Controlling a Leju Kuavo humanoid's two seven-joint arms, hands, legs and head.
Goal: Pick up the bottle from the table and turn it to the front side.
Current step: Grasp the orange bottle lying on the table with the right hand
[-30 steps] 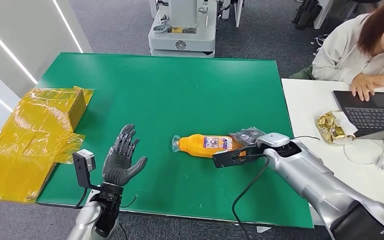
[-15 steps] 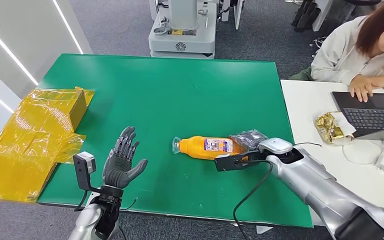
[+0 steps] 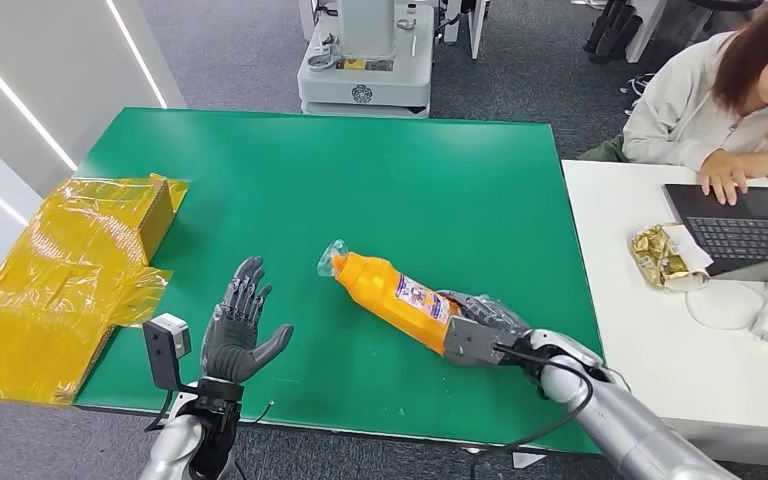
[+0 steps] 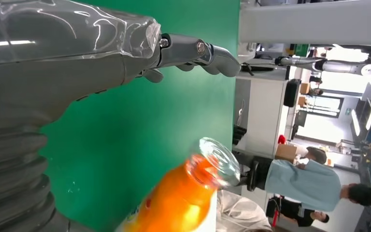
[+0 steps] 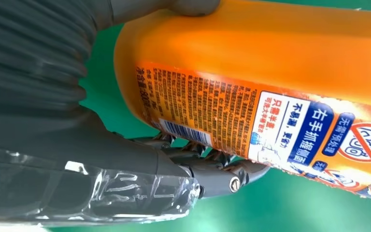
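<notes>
Above the green table [image 3: 460,170], right robot hand [image 3: 480,325] grips the bottle [image 3: 390,290], cap aimed far-left; left robot hand [image 3: 235,330] spread.

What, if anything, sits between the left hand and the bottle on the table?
Nothing visible does. The left hand is open over the green table; only bare green separates it from the bottle, which the right hand grips at its base. The yellow wrap lies off to the other side.
</notes>
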